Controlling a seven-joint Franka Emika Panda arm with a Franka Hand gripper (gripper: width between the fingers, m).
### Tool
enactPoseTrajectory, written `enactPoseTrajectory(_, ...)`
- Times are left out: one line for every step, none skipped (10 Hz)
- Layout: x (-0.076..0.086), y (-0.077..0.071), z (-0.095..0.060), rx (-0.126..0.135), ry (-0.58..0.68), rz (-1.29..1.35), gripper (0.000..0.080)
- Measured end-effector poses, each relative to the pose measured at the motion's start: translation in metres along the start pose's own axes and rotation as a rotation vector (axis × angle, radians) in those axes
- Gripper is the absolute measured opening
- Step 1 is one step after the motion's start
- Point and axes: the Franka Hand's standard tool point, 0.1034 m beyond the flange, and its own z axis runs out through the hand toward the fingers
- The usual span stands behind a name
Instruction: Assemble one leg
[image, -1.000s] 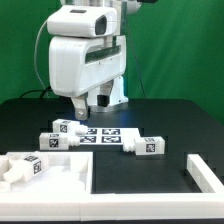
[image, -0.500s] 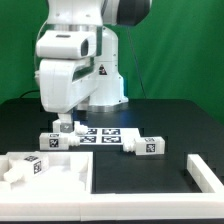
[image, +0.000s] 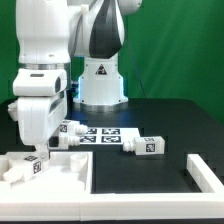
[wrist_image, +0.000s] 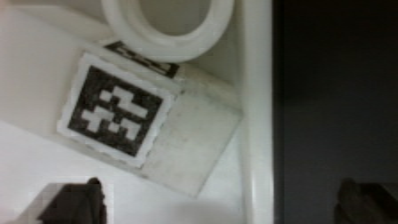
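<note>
Whereas a second ago the gripper (image: 37, 153) hung behind the marker board (image: 108, 135) in the middle of the black table (image: 170, 112), and half a second ago stood over the second leg (image: 68, 131) at that board's end, it has now swung to the exterior view's left and hangs over the flat white panel (image: 72, 172); nothing on the table has shifted with it, so it carried nothing across. It now addresses the panel's raised edge; one leg lies on its side inside the panel, near the corner at the exterior view's left, one tagged face turned towards the camera; the third leg (image: 146, 146) rests beyond the marker board's other end, well apart. In the wrist view the leg (wrist_image: 151, 115) shows its tag to the camera, with a white ring-shaped part (wrist_image: 169, 28) just past one end; the two dark fingertips (wrist_image: 71, 203) stand far apart and touch nothing, so the gripper (wrist_image: 217, 205) is empty, its jaws spread. I judge this the approach to a grasp; what remains is to descend until the fingers straddle the panel's raised edge, and close; the leg, close beside the edge, may crowd one finger.
</note>
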Motion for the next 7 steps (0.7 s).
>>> enactPoseTrajectory(0.0,0.0,0.0,0.001,0.0,0.0,0.065)
enactPoseTrajectory(0.001,-0.001,0.001,0.001,0.0,0.0,0.065)
enactPoseTrajectory(0.004,-0.003,0.007,0.008,0.003,-0.005,0.065)
enactPoseTrajectory(0.01,-0.003,0.013,-0.009,0.006,-0.011,0.065)
enactPoseTrajectory(0.018,-0.004,0.018,-0.021,0.012,-0.026,0.065)
enactPoseTrajectory(0.017,-0.007,0.022,-0.016,0.013,-0.023,0.065)
enactPoseTrajectory(0.015,-0.006,0.022,-0.016,0.012,-0.019,0.065)
